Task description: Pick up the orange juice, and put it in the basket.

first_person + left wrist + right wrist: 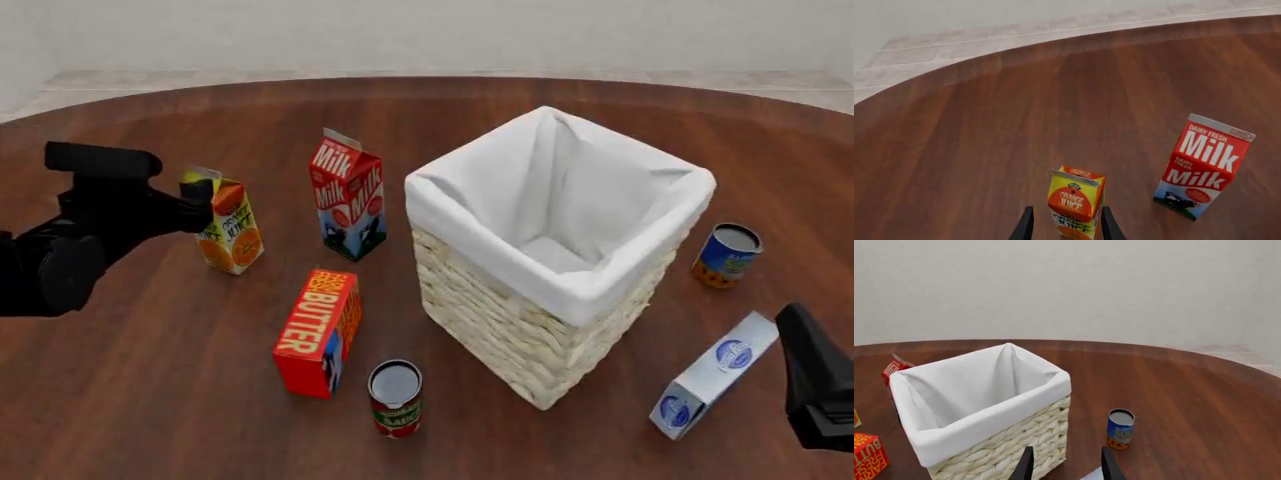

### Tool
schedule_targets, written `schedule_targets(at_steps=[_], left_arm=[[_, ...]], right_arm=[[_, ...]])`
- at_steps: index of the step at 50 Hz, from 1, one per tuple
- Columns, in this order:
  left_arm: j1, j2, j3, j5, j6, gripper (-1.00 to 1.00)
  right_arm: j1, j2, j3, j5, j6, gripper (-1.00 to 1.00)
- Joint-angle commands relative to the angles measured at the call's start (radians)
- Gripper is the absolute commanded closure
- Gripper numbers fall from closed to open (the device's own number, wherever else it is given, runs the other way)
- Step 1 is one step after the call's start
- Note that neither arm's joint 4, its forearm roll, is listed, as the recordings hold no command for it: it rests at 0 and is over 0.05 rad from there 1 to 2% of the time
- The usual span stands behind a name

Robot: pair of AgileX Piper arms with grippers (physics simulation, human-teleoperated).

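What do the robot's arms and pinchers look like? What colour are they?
Both arms are plain black and chunky, with no markings or cables showing. The left arm has rounded joints and a boxy block on top. Each gripper, left gripper and right gripper, ends in two thin, flat black fingers.

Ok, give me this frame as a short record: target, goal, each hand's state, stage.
target: juice, upright on table, left of milk
goal: basket, centre of table, nothing visible inside
left hand: open, fingers either side of juice, contact cannot be told
right hand: open, holding nothing, near basket
other items: butter, two cans, blue-white box
stage: juice not yet lifted
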Motion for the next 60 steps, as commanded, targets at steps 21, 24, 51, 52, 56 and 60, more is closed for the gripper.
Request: schedule_targets(at_steps=[21,24,51,52,56,60], left_arm=[[0.005,0.094,-0.023,-0.050,0.002,-1.00],[0.006,0.102,-0.028,-0.052,0.002,-1.00],[0.005,0.156,-0.053,-0.080,0.002,-1.00],[0.005,0.158,-0.053,-0.081,0.001,-1.00],[0.001,0.171,-0.063,-0.080,0.001,-1.00],[-0.004,0.181,-0.068,-0.082,0.000,-1.00]], right_arm=[[-0.004,-0.005,0.001,0.006,0.003,-1.00],[-0.005,-0.005,0.001,0.006,0.003,-1.00],[-0.011,-0.003,0.001,0.006,0.003,-1.00],[-0.011,-0.002,0.001,0.006,0.003,-1.00],[-0.012,-0.005,0.001,0.009,0.004,-1.00],[-0.011,-0.007,0.001,0.012,0.005,-1.00]])
